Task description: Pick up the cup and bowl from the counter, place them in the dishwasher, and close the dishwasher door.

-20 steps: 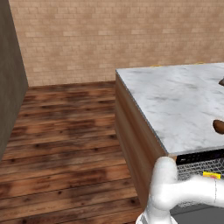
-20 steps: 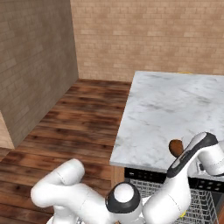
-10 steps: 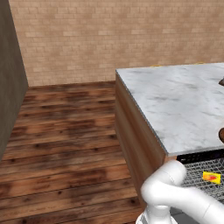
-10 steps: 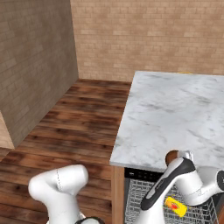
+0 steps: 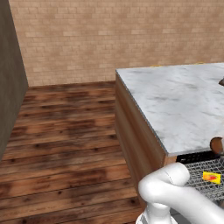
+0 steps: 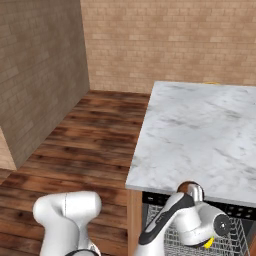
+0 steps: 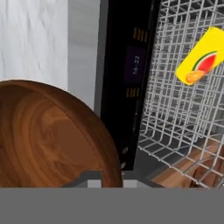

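The reddish-brown bowl [image 7: 48,140] hangs at the counter's [image 5: 175,105] front edge, just above the dishwasher's black top strip [image 7: 131,78]. It looms large in the hand view between the fingertips. My gripper [image 6: 196,192] is shut on the bowl [image 6: 186,189], which also shows at the right edge of the left base view as the bowl [image 5: 216,145]. The yellow cup [image 7: 202,61] with its orange-red patch lies on its side in the grey wire rack [image 5: 199,175]; the cup [image 5: 211,177] is apart from the bowl. The dishwasher door is partly in view.
A small dark item [image 5: 221,82] sits on the counter at the far right. Brown wooden floor [image 5: 65,148] stretches left of the counter's wooden side panel [image 5: 135,135]. A brick wall [image 6: 165,40] closes the back and a second wall [image 6: 35,75] stands at the left.
The arm has swung down and slightly left, and the bowl has come from the counter's surface to its front edge above the rack. The cup stays in the rack.
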Motion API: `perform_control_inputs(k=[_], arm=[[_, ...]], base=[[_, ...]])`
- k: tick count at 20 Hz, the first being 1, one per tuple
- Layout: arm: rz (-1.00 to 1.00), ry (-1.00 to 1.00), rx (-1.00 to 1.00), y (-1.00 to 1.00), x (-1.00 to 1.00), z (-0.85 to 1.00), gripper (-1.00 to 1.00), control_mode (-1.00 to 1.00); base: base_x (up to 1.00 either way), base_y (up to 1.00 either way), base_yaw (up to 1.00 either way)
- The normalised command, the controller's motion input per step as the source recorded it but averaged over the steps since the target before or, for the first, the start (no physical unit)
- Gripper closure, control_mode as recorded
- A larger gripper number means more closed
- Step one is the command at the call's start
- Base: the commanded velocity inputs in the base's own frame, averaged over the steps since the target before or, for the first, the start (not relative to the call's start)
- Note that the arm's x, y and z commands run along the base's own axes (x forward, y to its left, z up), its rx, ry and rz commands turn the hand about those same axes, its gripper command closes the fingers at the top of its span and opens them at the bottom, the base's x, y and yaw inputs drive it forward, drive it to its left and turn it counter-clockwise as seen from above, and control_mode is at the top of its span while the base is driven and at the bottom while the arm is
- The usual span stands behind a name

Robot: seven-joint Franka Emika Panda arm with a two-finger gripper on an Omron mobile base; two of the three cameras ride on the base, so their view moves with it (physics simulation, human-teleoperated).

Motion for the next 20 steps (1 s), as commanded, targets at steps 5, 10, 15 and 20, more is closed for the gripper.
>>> perform_control_inputs(k=[5,10,15,20], arm=[[0.0,-0.01,0.0,-0.16,-0.1,-0.27,1.0,-1.0],[0.01,-0.01,0.0,-0.31,-0.13,-0.17,1.0,-1.0],[0.03,-0.01,0.0,-0.39,-0.13,-0.15,1.0,-1.0],[0.01,0.0,0.0,-0.4,-0.15,-0.23,1.0,-1.0]], base=[[0.0,0.0,0.0],[0.0,0.0,0.0],[0.0,0.0,0.0],[0.0,0.0,0.0]])
